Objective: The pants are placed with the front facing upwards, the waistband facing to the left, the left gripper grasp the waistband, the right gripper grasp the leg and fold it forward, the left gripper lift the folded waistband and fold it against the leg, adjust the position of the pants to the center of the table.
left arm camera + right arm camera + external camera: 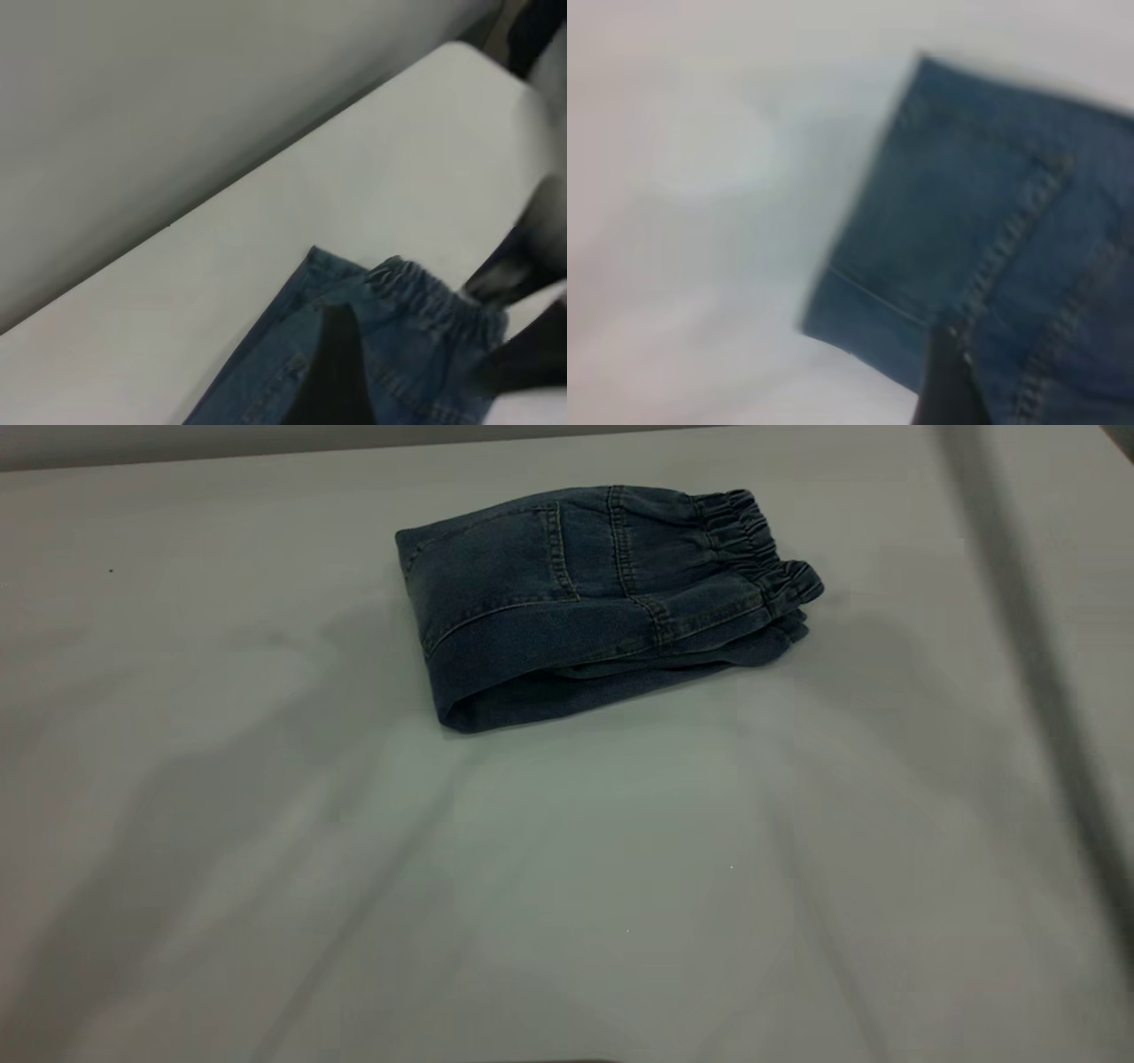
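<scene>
**benchrat:** So where were the pants [585, 602] sitting at that point? Folds looked done to me.

**denim_dan:** Yeah, I'd say both folds were in. It was a compact bundle on the counter [567, 886], lying toward the far side and a bit right of the middle in the outside view. Long axis ran roughly left-right, waistband [757, 540] stacked on top at the right end, folded edge at the left and near side.

**benchrat:** And the arms?

**denim_dan:** Neither showed in the outside shot, just their shadows on the counter. The left gripper [416, 367] hung above the waistband end in its own wrist cam. One dark finger [332, 372] crossed over the denim, another dark part off to the side, nothing pinched between them that I could see, so spread and released as far as I could judge. The right gripper only showed one dark finger tip [948, 381] over the hem corner. It was empty, but I couldn't tell whether it was open or closed.

**benchrat:** So just the centring left?

**denim_dan:** My guess. The bundle needed sliding toward the near side and slightly left. Loads of bare counter that way; the far edge was the close one.
</scene>
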### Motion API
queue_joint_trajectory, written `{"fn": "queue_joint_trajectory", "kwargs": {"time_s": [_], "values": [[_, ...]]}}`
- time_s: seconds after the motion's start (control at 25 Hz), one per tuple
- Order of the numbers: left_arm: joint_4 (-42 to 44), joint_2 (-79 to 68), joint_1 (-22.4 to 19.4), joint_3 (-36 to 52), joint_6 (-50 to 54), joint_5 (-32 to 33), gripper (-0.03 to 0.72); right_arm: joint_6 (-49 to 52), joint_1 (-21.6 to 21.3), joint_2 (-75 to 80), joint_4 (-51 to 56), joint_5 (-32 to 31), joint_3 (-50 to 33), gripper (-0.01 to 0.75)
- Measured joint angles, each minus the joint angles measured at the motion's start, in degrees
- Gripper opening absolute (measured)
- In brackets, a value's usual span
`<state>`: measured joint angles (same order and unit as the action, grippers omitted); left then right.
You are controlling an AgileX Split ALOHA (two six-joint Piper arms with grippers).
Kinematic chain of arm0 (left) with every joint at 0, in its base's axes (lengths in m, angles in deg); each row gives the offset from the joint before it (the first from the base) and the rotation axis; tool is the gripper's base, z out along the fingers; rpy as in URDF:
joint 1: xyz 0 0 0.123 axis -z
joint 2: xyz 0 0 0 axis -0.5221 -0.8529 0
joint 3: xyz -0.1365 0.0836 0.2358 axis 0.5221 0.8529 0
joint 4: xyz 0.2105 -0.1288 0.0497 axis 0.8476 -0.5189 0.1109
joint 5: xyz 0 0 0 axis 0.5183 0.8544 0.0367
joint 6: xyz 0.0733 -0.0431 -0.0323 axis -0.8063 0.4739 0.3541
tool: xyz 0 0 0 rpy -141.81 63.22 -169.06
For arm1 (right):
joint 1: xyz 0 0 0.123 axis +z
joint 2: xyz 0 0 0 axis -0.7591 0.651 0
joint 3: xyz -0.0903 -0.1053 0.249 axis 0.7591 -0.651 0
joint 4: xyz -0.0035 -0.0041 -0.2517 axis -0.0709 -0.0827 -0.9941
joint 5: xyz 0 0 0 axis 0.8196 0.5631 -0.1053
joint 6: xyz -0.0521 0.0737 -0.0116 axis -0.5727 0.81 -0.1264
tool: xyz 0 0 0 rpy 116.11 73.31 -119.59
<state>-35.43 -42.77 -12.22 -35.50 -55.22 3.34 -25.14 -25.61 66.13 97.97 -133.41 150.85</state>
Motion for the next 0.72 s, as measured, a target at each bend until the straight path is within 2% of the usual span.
{"fn": "queue_joint_trajectory", "kwargs": {"time_s": [0.16, 0.32, 0.52, 0.72], "values": [[-0.2, 1.09, 0.0, 0.0, 3.08, 2.3, 0.58, 17.21, 7.73, 4.37, -20.09, 2.95, 0.0, 0.385], [-0.2, 0.96, 0.0, 0.0, 5.47, 4.42, 0.58, 26.6, 10.79, 10.42, -29.69, 4.71, 0.2, 0.385], [-0.2, 0.96, 0.0, 0.0, 5.71, 7.85, 0.58, 32.43, 11.02, 18.34, -33.64, 5.5, 4.43, 0.385], [-0.02, 0.96, 0.0, 0.0, 5.73, 10.51, 0.58, 33.62, 11.06, 22.56, -31.97, 3.38, 6.37, 0.385]]}}
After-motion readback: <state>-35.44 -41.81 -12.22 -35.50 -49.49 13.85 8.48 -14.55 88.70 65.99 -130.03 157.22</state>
